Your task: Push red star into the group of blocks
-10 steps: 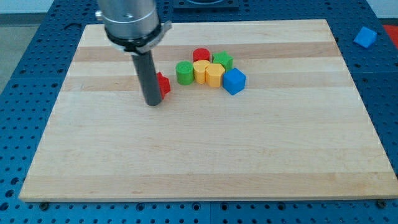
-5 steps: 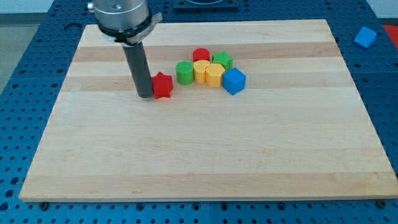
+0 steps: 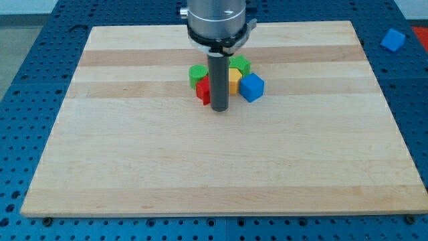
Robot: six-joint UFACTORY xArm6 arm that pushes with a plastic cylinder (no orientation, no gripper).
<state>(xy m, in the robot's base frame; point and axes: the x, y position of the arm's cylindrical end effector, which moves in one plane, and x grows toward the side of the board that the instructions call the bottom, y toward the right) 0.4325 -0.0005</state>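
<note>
The red star (image 3: 203, 91) lies on the wooden board (image 3: 200, 161), mostly hidden behind my rod, touching the lower side of the green cylinder (image 3: 196, 74). My tip (image 3: 219, 108) rests on the board just to the star's right and slightly below it. The group sits right behind the rod: the green cylinder, a yellow block (image 3: 233, 82), a green star (image 3: 241, 64) and a blue cube (image 3: 252, 87). The rod hides the group's middle blocks.
A second blue block (image 3: 393, 40) lies off the board on the blue perforated table at the view's upper right. The arm's grey housing (image 3: 216, 20) hangs over the board's top middle.
My rod has swept rightward from the star's left side to its right. The red star has moved right and now touches the green cylinder at the group's edge.
</note>
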